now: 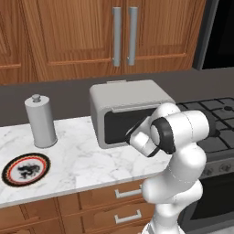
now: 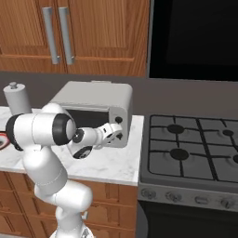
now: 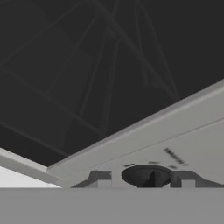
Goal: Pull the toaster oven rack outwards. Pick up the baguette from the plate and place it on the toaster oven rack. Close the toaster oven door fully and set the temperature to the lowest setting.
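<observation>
The light-grey toaster oven (image 1: 128, 93) (image 2: 93, 95) stands on the marble counter with its dark-glass toaster oven door (image 1: 119, 124) (image 3: 87, 65) closed. Faint wires of the toaster oven rack (image 3: 109, 65) show behind the glass. My gripper (image 2: 115, 133) (image 3: 142, 180) is at the oven's right front, below the upper knob (image 2: 118, 119). Its two fingertips closely flank the lower dark knob (image 3: 146, 174), open around it. The round plate (image 1: 25, 168) with a black and red-orange rim lies bare at the counter's left. The baguette is hidden.
A tall grey canister (image 1: 40, 121) (image 2: 16, 100) stands left of the oven. A gas stove (image 2: 190, 148) adjoins the counter on the right. Wooden cabinets (image 1: 123, 32) hang above, and drawers (image 1: 128, 203) sit below the counter edge.
</observation>
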You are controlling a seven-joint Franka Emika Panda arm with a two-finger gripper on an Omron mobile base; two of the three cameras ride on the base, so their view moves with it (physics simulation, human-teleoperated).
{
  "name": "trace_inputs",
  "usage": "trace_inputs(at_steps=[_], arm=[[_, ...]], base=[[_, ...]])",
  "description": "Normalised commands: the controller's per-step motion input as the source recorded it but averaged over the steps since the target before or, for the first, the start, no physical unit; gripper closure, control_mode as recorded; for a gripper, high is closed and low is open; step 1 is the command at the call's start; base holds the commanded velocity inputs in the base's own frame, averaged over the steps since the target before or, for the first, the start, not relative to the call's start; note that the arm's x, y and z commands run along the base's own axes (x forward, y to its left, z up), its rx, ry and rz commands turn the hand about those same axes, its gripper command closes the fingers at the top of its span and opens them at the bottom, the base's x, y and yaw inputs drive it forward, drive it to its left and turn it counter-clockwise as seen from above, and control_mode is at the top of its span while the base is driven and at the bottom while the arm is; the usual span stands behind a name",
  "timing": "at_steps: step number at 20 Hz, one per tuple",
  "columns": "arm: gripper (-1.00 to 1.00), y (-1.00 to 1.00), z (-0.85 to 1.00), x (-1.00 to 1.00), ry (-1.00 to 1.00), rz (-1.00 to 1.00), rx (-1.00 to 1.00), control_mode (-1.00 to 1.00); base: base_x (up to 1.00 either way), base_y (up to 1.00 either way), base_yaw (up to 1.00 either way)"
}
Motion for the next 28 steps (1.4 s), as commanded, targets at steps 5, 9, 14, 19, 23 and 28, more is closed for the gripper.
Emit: trace_inputs(at_steps=[5,9,14,19,23,28], arm=[[1.0,1.0,-0.89,-0.25,0.01,0.27,0.0,-1.0],[1.0,1.0,-0.65,-0.14,0.0,0.26,0.0,-1.0],[1.0,1.0,-0.43,0.0,0.0,0.21,-0.02,-1.0],[1.0,1.0,-0.42,0.0,0.0,0.18,-0.04,-1.0],[1.0,1.0,-0.48,0.0,0.0,0.15,-0.09,-1.0],[1.0,1.0,-0.66,0.0,0.0,0.12,-0.11,-1.0]], base=[[0.0,0.0,0.0],[0.0,0.0,0.0],[0.0,0.0,0.0],[0.0,0.0,0.0],[0.0,0.0,0.0],[0.0,0.0,0.0]])
